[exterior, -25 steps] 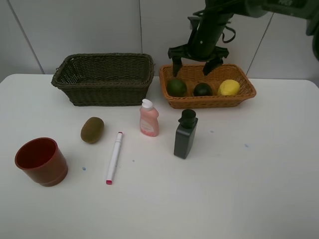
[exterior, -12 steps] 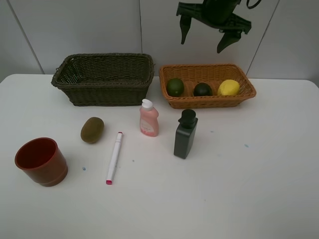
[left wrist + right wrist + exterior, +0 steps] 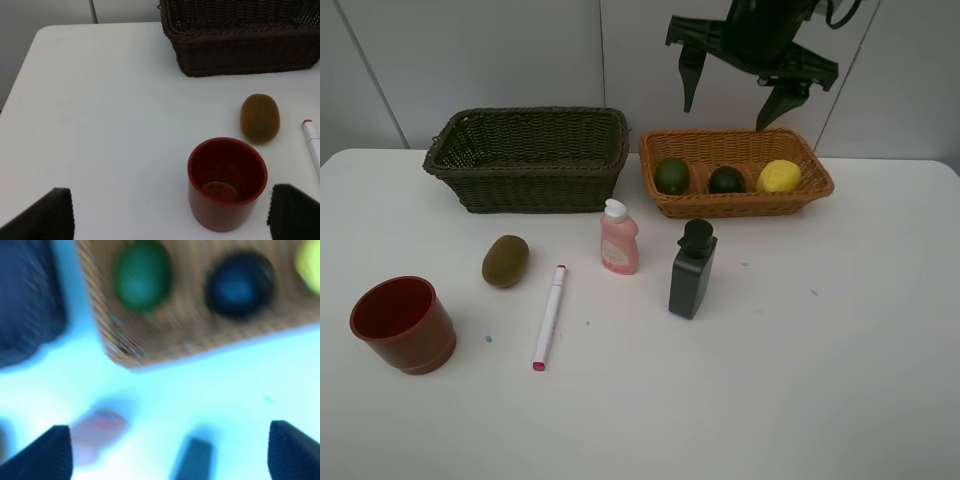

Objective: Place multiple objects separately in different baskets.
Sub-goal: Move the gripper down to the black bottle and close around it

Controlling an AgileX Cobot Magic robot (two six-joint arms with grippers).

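Note:
My right gripper (image 3: 725,112) hangs open and empty high above the orange-tan basket (image 3: 740,206), which holds two dark green fruits (image 3: 673,175) (image 3: 726,180) and a lemon (image 3: 779,176). The blurred right wrist view shows a green fruit (image 3: 142,277) and the pink bottle (image 3: 97,432) below that gripper (image 3: 172,452). On the table lie the kiwi (image 3: 505,260), marker (image 3: 549,316), red cup (image 3: 402,324), pink bottle (image 3: 619,238) and dark bottle (image 3: 692,268). My left gripper (image 3: 170,215) is open over the table beside the cup (image 3: 227,182), near the kiwi (image 3: 259,118).
The dark olive-brown basket (image 3: 530,186) stands at the back left and looks empty. A white wall rises right behind both baskets. The table's left edge (image 3: 20,65) runs close to the left gripper.
The right gripper has risen from just over the fruits in the orange-tan basket to high above it. The objects and the left gripper have not moved.

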